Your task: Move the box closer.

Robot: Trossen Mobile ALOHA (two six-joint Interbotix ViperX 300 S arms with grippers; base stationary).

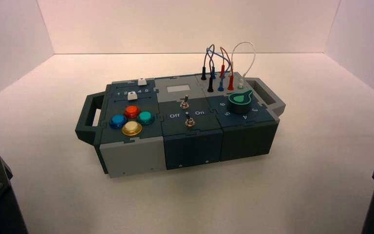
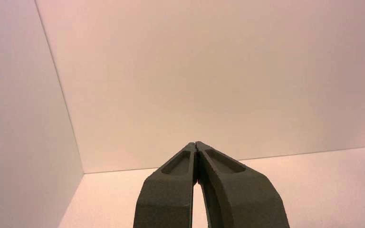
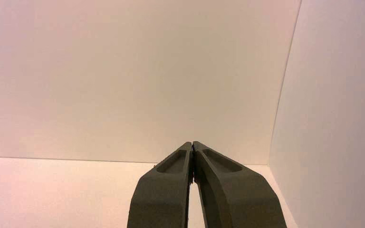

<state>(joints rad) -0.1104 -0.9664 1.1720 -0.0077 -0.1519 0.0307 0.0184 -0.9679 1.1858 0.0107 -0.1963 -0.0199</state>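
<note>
In the high view, the box waits; both tools, pinched narrow, sit nearer than it and should reach its handles.

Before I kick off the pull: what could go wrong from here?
Wires: black, blue, red and white leads arch above the box's far right part; an arm reaching for the right handle could snag them.

Uneven pull: the box sits slightly turned, left end nearer, so pulling both handles equally would likely keep it skewed.

Grip: left gripper and right gripper, at the near corners, have their fingers shut; unless opened first, they may bump the handles.
</note>
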